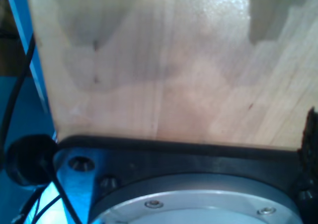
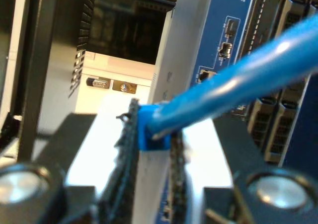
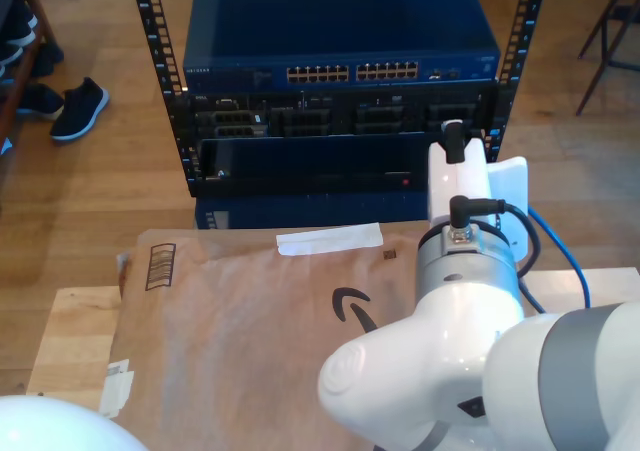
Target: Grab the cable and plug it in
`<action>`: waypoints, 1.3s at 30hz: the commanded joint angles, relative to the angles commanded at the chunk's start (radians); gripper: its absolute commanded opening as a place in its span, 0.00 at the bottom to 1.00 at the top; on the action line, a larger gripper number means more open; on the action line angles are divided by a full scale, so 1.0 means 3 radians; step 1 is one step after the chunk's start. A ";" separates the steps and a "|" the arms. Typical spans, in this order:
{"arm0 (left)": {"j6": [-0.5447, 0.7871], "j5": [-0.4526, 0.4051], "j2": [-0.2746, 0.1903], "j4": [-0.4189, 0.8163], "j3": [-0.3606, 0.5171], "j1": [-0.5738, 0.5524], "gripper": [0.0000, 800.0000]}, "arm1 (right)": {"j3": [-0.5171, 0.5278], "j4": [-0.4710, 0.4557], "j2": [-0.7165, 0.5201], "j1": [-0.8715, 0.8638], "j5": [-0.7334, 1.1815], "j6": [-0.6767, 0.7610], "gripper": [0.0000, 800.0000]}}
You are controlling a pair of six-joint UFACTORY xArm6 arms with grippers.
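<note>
The blue cable runs out from my second gripper, which is shut on the cable's small blue plug between its dark pads. Beyond the plug stands a blue switch panel with a small port. In the exterior view the second arm reaches toward the rack at that view's right, and the cable trails down behind it. The first wrist view looks at pale wood with a dark rough strip at its edge; my first gripper is open.
A black rack holds a blue switch with rows of ports. A brown cardboard sheet covers the wooden table. Shoes lie on the floor at the exterior view's left. A white arm part sits low in that view.
</note>
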 joint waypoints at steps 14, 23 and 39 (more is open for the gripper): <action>0.0000 0.0000 0.0000 -0.0005 0.0000 0.0000 1.00 | -0.0399 -0.0102 0.0445 -0.0015 0.0036 0.0245 0.00; 0.0000 0.0000 0.0000 -0.0005 0.0000 0.0000 1.00 | -0.0343 -0.0251 0.0818 -0.0128 -0.0199 0.0788 0.00; 0.0000 0.0000 0.0000 0.0000 0.0000 0.0000 1.00 | -0.0655 -0.0614 0.0921 -0.0353 -0.0061 0.1110 0.00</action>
